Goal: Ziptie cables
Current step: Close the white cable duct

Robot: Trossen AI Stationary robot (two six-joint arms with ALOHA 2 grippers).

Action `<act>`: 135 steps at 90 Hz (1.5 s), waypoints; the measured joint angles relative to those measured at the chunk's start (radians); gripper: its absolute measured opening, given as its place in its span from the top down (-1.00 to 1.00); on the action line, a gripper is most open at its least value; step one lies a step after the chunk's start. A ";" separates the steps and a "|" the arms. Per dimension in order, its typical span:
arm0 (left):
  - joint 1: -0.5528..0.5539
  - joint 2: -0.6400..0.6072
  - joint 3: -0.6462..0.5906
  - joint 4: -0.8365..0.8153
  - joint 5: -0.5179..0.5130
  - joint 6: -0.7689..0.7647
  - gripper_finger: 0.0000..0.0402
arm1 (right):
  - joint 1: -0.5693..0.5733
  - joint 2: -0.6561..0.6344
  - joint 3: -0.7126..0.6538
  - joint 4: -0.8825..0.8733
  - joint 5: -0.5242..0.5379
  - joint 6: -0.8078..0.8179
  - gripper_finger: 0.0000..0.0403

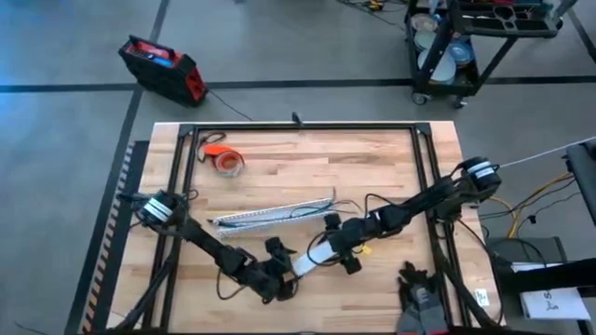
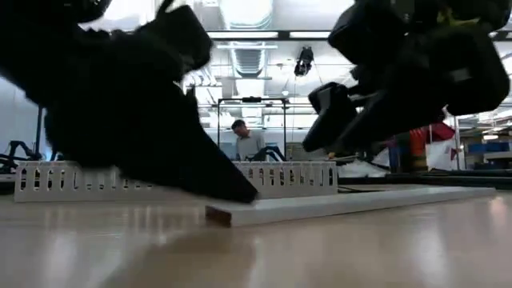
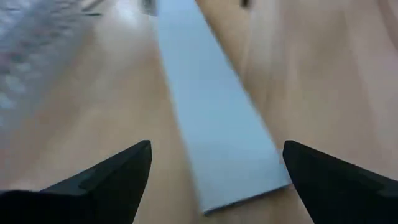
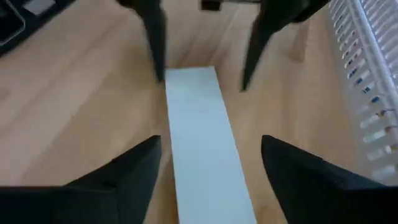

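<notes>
Spanning wooden table (image 1: 391, 167) (person (image 2: 248, 141) beyond)

We see a grey concrete floor (image 1: 74, 112) crossed by a dark line, a red and black case (image 1: 163, 67) lying far left, and a black wheeled cart (image 1: 466, 42) far right. Long ceiling lights (image 2: 248, 34) glow above a distant person (image 2: 244, 140).
</notes>
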 joint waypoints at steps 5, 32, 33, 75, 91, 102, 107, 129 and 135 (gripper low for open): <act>0.002 0.036 0.036 0.002 0.001 0.009 -0.75 | -0.001 -0.005 -0.027 0.012 -0.001 -0.020 -0.44; 0.012 0.064 0.101 -0.134 0.022 -0.069 -0.75 | -0.050 0.173 -0.075 0.290 -0.153 -0.035 -0.43; 0.012 0.063 0.101 -0.135 0.024 -0.069 -0.75 | -0.051 0.181 -0.074 0.296 -0.161 -0.033 -0.43; 0.023 0.036 0.098 -0.186 0.101 -0.105 -0.75 | -0.056 0.397 -0.068 0.560 -0.201 -0.015 -0.30; 0.023 0.010 0.093 -0.225 0.099 -0.110 -0.75 | -0.056 0.431 -0.074 0.593 -0.206 -0.021 -0.16; 0.023 -0.005 0.092 -0.235 0.090 -0.107 -0.75 | -0.056 0.447 -0.085 0.641 -0.203 -0.017 -0.15; 0.023 -0.013 0.091 -0.242 0.084 -0.106 -0.75 | -0.056 0.448 -0.087 0.645 -0.201 -0.018 -0.16; 0.010 -0.157 0.029 -0.264 -0.083 -0.106 -0.75 | -0.057 0.450 -0.091 0.668 -0.197 -0.011 -0.07; -0.004 -0.222 -0.017 -0.261 -0.164 -0.113 -0.75 | -0.056 0.450 -0.093 0.676 -0.183 0.004 -0.07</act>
